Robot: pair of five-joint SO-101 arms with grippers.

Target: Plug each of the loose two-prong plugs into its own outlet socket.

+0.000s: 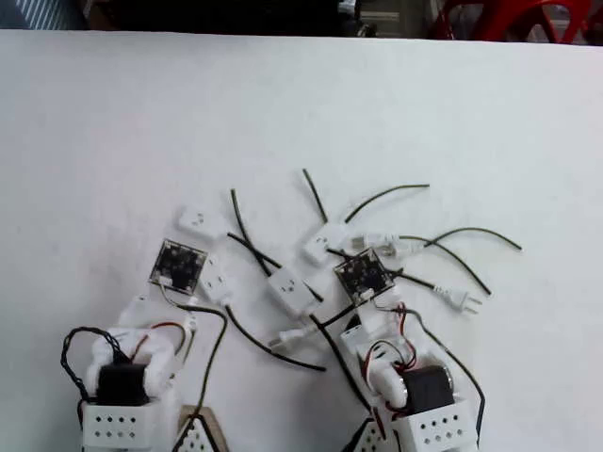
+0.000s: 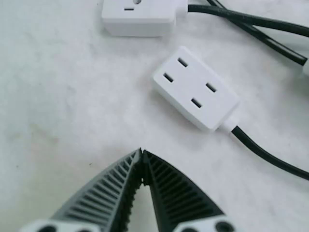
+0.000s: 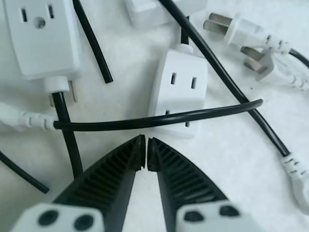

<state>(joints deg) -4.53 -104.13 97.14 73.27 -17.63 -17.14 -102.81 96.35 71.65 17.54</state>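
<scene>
In the left wrist view my left gripper (image 2: pixel 142 155) is shut and holds nothing. It hovers over bare table a short way from a white four-slot socket (image 2: pixel 195 87), with a second white socket (image 2: pixel 137 14) beyond. My right gripper (image 3: pixel 145 144) is also shut and empty, just short of a black cable (image 3: pixel 159 118) that crosses a white four-slot socket (image 3: pixel 178 89). A larger socket (image 3: pixel 43 34) lies beside it. Two white two-prong plugs (image 3: pixel 236 29) (image 3: pixel 263 60) lie farther off. From above, sockets (image 1: pixel 290 290) (image 1: pixel 325 243) and loose plugs (image 1: pixel 462 299) (image 1: pixel 283 344) lie scattered between the arms.
Black cords (image 1: pixel 415 273) tangle over the middle of the white table (image 1: pixel 301 113). The left arm (image 1: pixel 122 377) and right arm (image 1: pixel 419 391) stand at the near edge. The far half of the table is bare.
</scene>
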